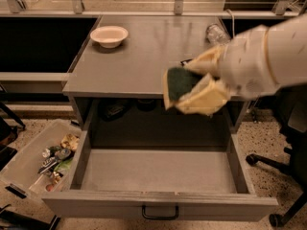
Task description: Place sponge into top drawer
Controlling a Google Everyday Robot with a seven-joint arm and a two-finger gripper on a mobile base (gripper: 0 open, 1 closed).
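The sponge (178, 84), dark green scrub layer over pale yellow foam, is held in my gripper (192, 87), which comes in from the right on a white arm. The gripper holds it in the air, in front of the table's front edge and above the open top drawer (158, 169). The drawer is pulled out wide, grey inside, with a flat front panel and a dark wire handle (159, 213). A few things lie in the shadow at its back.
A white bowl (109, 35) sits at the table's back left. A clear bottle (217, 33) lies at the back right. A clear plastic bin of clutter (41, 162) stands on the floor left of the drawer. An office chair base (278, 171) is at the right.
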